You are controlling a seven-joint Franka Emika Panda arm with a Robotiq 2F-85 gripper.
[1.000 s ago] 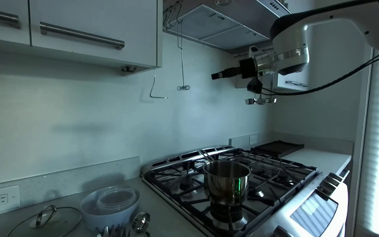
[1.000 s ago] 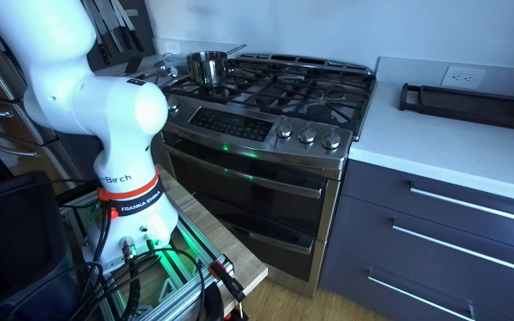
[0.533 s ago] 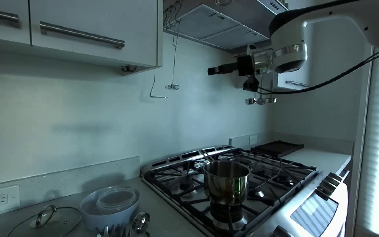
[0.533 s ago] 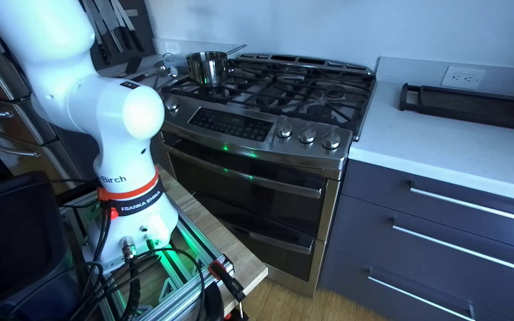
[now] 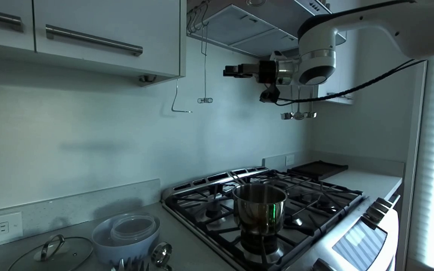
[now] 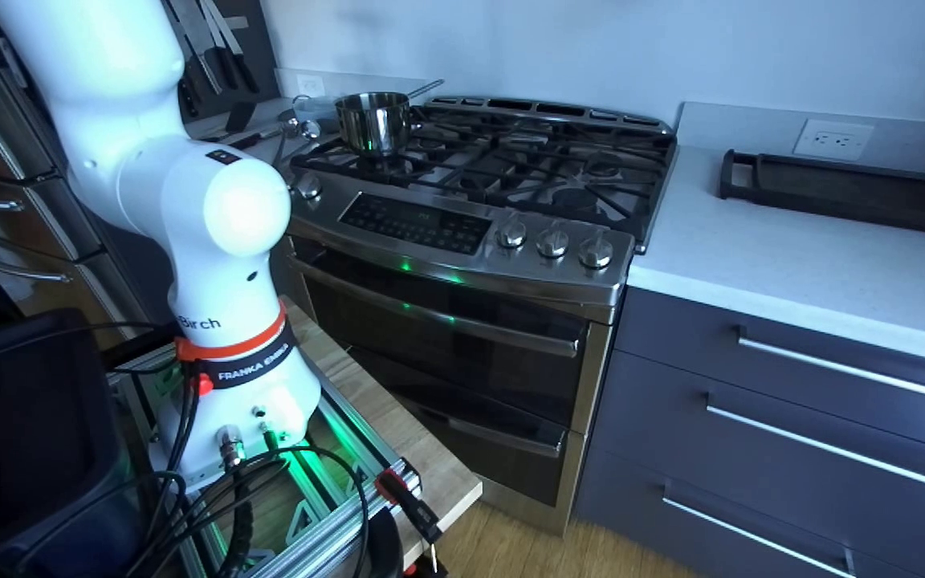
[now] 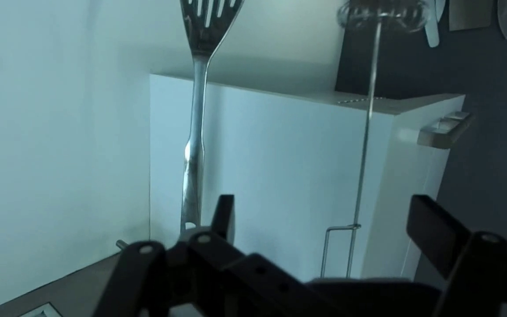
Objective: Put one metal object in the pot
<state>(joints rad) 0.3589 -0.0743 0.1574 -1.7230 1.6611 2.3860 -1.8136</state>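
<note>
The metal object is a thin wire utensil with a small coiled head. It hangs upright from a hook under the range hood, left of my gripper in an exterior view. In the wrist view its handle and wire loop show in the gap between my fingers, apart from both; its coiled head is at the top. My gripper is open and holds nothing. The shiny steel pot stands on the near burner, well below the gripper; it also shows in an exterior view. The gripper is out of that view.
A slotted spatula hangs beside the utensil. The hood and wall cabinet are close. More utensils hang behind the arm. A glass lid, white bowl and ladle lie on the counter.
My gripper has moved left in an exterior view, towards the hanging utensil, and turned a little. The utensil has swung left and partly back. The pot has not moved.
</note>
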